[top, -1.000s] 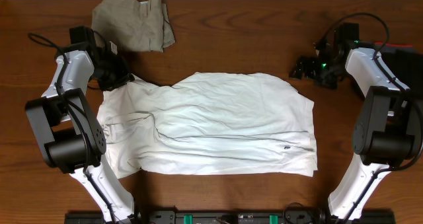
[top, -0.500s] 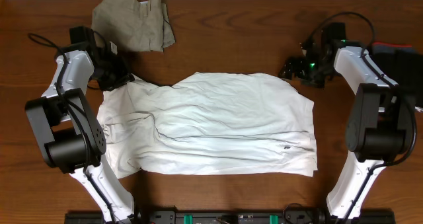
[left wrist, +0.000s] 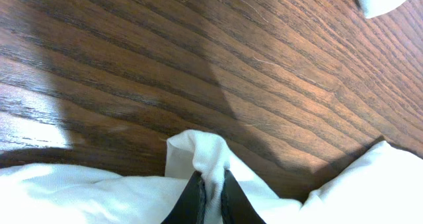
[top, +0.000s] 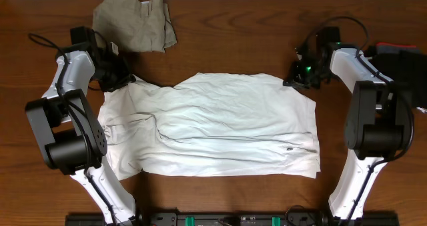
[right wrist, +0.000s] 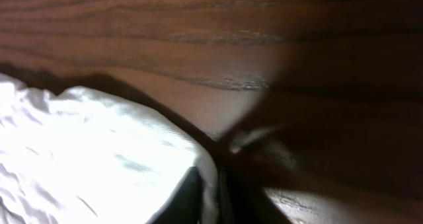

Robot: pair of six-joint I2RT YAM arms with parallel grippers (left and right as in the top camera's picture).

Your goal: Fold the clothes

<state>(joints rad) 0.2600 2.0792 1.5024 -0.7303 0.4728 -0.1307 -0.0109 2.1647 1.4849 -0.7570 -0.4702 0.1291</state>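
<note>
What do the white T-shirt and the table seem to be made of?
White T-shirt: thin matte fabric, likely cotton knit; it wrinkles softly. Table: dark wood or wood-look veneer, semi-gloss; grain lines and light reflections show.

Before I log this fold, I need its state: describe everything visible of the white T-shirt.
The large white cotton-looking T-shirt lies spread almost flat on the brown wooden table, wrinkled, with long creases and a small dark mark near its near-right hem. The left fingers pinch a raised fold at its far-left corner; the right fingers are shut on its far-right edge.
</note>
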